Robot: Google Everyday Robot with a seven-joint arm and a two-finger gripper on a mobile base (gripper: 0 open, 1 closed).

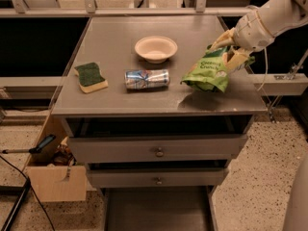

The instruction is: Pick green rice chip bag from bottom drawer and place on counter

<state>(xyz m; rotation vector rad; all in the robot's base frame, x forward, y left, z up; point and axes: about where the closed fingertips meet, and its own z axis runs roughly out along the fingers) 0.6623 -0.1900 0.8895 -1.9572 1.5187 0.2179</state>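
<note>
The green rice chip bag [209, 74] hangs from my gripper [231, 50] over the right part of the counter [120, 105]. The gripper comes in from the upper right on a white arm and is shut on the bag's top edge. The bag's lower end is just above the counter surface, casting a shadow below it. The bottom drawer [156, 211] stands pulled out at the foot of the cabinet and its dark tray looks empty.
On the counter lie a cream bowl [156, 48], a crushed silver-blue can [147, 79] on its side, and a green-and-yellow sponge [90, 77]. Two knobbed drawers [157, 149] sit slightly open. A cardboard box [54, 177] stands at the cabinet's left.
</note>
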